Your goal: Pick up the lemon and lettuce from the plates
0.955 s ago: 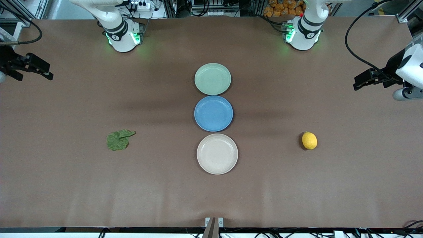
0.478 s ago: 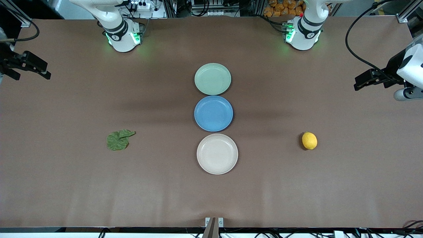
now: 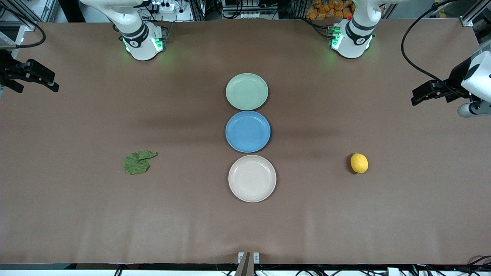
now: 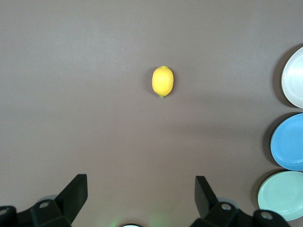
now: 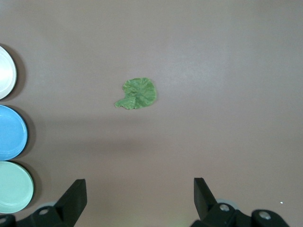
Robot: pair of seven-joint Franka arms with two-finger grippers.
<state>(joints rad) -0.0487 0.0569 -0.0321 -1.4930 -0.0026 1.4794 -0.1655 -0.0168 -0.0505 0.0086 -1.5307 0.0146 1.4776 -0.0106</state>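
The lemon [image 3: 359, 163] lies on the bare table toward the left arm's end; it also shows in the left wrist view [image 4: 162, 81]. The lettuce [image 3: 137, 162] lies flat on the table toward the right arm's end, and shows in the right wrist view [image 5: 137, 93]. The mint green plate [image 3: 246, 91] and the beige plate [image 3: 252, 178] are both empty in the table's middle. My left gripper [image 3: 419, 96] is open, raised over the table's edge at the left arm's end [image 4: 140, 189]. My right gripper [image 3: 50, 82] is open, raised over the edge at the right arm's end [image 5: 139, 191].
A blue plate [image 3: 247, 131], empty, sits between the mint and beige plates. The three plates form a line down the table's middle. A black cable [image 3: 412, 57] hangs by the left arm.
My right gripper has stayed in place at its end of the table. The left gripper, lemon, lettuce and plates have barely moved.
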